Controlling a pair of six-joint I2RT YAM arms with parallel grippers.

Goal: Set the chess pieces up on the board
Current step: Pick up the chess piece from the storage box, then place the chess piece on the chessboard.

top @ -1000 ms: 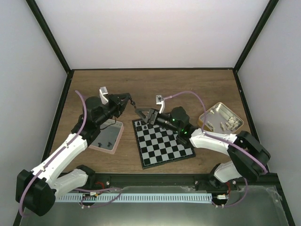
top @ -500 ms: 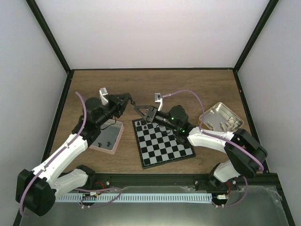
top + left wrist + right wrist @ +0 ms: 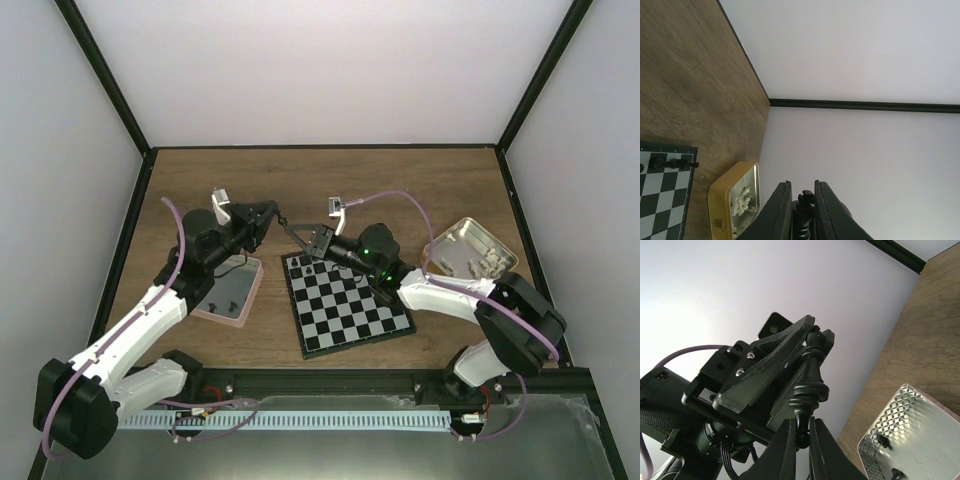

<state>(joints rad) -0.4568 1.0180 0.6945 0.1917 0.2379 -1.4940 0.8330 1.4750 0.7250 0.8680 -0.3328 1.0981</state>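
A black chess piece [image 3: 809, 382] hangs in the air behind the board's far left corner, held from both ends. My left gripper [image 3: 272, 215] is shut on one end, and the piece's crown [image 3: 807, 198] shows between its fingers [image 3: 781, 200]. My right gripper [image 3: 800, 421] is shut on the other end, pinching the small knob below the ringed collar. In the top view my right gripper [image 3: 303, 235] meets the left one tip to tip. The board [image 3: 350, 305] lies flat with a few black pieces [image 3: 306, 266] along its far left edge.
A pink-rimmed tray [image 3: 228, 292] left of the board holds a few black pieces [image 3: 883, 441]. A tan tin [image 3: 470, 255] at the right holds cream pieces [image 3: 742, 197]. Black frame posts and pale walls enclose the table.
My right gripper has moved up to the left gripper and gone from open to shut on the black piece. The left gripper has stayed shut on it, almost still.
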